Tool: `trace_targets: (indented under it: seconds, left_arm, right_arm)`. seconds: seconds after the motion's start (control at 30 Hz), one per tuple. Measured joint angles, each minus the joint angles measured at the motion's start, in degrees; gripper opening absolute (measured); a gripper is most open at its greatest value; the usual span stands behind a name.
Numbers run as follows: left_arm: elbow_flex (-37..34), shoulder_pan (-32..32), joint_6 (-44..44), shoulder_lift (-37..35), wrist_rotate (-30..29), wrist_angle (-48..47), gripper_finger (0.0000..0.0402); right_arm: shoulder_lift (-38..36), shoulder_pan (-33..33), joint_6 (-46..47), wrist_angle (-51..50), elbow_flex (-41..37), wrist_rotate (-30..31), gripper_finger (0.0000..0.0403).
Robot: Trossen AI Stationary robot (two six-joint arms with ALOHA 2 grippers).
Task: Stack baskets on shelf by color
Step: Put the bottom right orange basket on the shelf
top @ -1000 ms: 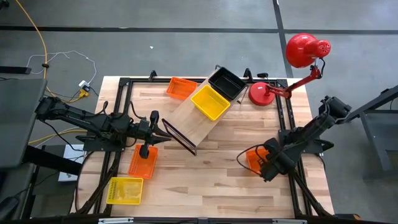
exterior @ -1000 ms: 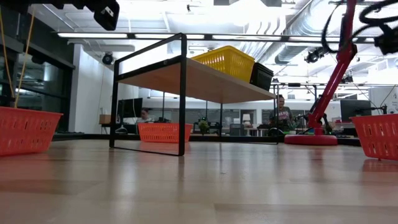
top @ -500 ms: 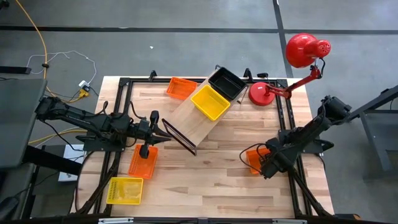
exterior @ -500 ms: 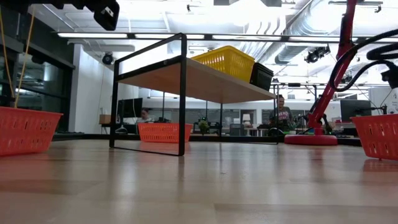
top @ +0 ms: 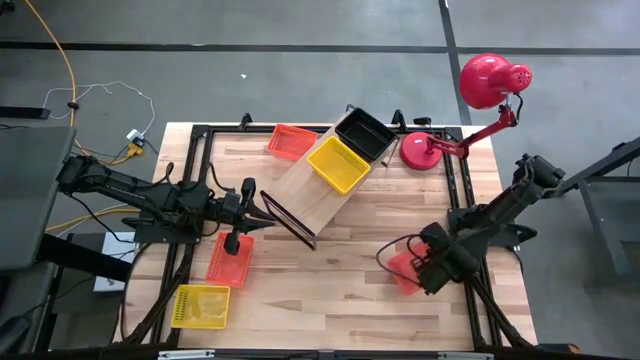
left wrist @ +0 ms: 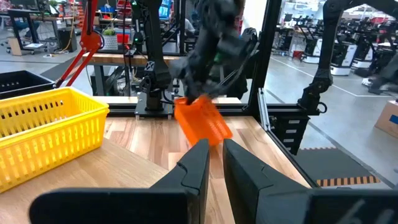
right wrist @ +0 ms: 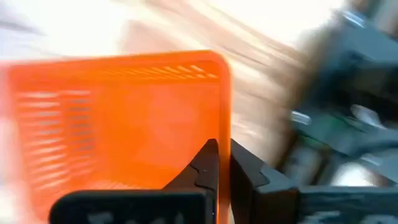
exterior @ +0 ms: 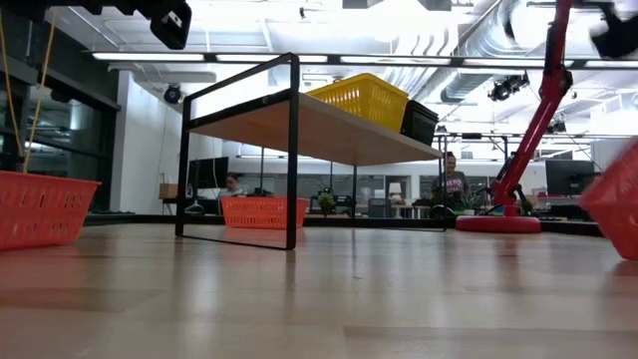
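Note:
My right gripper [top: 422, 266] is shut on an orange basket [top: 403, 270] near the table's right edge; the left wrist view shows this basket [left wrist: 202, 121] tilted in the air. The shelf [top: 305, 195] lies slantwise at the table's middle, with a yellow basket [top: 338, 164] and a black basket [top: 364, 134] resting on it. Another orange basket [top: 291, 141] sits on the table at the far side. An orange basket [top: 229, 258] and a yellow basket [top: 200, 305] sit at the near left. My left gripper [left wrist: 216, 163] is shut and waits level beside the shelf's black wire frame [top: 285, 218]. My right gripper pinches the orange basket's side wall at its rim [right wrist: 224, 121], one finger inside the basket and one outside. The fingers come from above, pointing steeply down. The basket hangs tilted and clear of the table.
A red lamp [top: 492, 80] stands with its base [top: 420, 150] at the far right corner. Black frame rails [top: 455, 190] run along the table's edges. Bare wood lies between the shelf and the near edge.
The orange basket at the right, which stood flat on the table, has come up off it and tipped, shifting a little toward the near edge. My right gripper has risen with it.

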Motion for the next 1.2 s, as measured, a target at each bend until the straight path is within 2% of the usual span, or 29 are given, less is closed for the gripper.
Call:
trace_targets:
  seconds: [0.1,0.23,0.33,0.57,0.73,0.83,1.07,1.2]
  left_arm:
    - [-0.01,0.00,-0.02,0.00,0.00,-0.02,0.0035]
    - [-0.02,0.00,-0.46,0.00,0.00,0.01,0.0035]
    - [0.00,0.00,-0.46,0.00,0.00,0.01,0.0035]
    - [0.00,0.00,-0.80,0.00,0.00,0.01,0.0035]
    - [0.00,0.00,-1.09,-0.02,0.00,0.01,0.0035]
    - [-0.01,0.00,-1.14,-0.02,0.00,0.01,0.0035]
    - [-0.01,0.02,-1.53,-0.02,-0.04,0.02,0.0035]
    - [0.00,0.02,-1.53,-0.02,-0.06,0.03,0.0035]
  right_arm:
    - [-0.02,-0.01,-2.87,3.96,6.45,7.96,0.0006]
    - [-0.02,-0.98,-8.85,12.57,10.67,15.65,0.0003]
    - [0.02,-2.21,-11.67,17.19,10.84,20.69,0.0003]
    - [0.42,-4.39,-14.16,20.78,10.89,39.66,0.0001]
    - [0.42,-4.52,-13.39,22.22,10.89,48.84,0.0001]
    - [0.88,-5.27,-12.65,24.94,10.89,52.53,0.0001]
    - [4.48,-9.23,-13.11,29.89,10.89,52.32,0.0000]
    - [4.76,-11.48,-14.11,29.86,10.89,55.95,0.0000]
